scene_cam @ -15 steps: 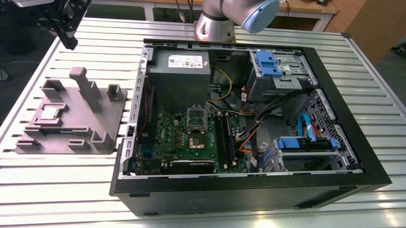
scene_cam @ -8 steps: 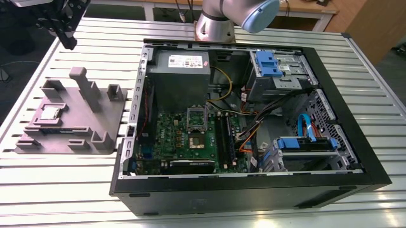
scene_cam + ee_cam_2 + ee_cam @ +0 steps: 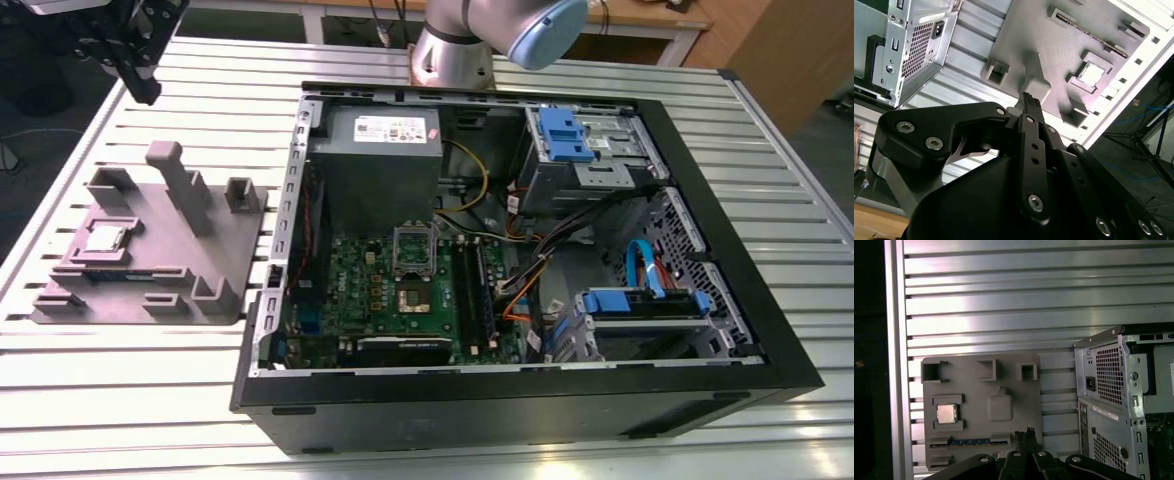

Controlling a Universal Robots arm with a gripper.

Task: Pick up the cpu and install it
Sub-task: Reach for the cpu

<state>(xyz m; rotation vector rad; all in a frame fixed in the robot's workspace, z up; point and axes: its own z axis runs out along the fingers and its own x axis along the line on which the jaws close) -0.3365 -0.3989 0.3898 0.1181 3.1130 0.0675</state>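
Approach stage, pick not begun: hovering black gripper (image 3: 1026,432), jaws closed on nothing, well apart from small silver-gray square cpu (image 3: 947,413) seated in gray moulded holder tray (image 3: 974,426) on slatted aluminium counter (image 3: 1004,305), likely calling for opening and a square descent.

Exterior view high, looking down over table (image 3: 134,400) and open computer case (image 3: 534,410), first wrist view straight down past the gripper (image 3: 1026,434), second wrist view slanting close along it, both sharing the gray tray (image 3: 979,390) below the gripper, case rear beside.

Probably lab, slotted aluminium bench (image 3: 120,385), opened computer (image 3: 507,412)
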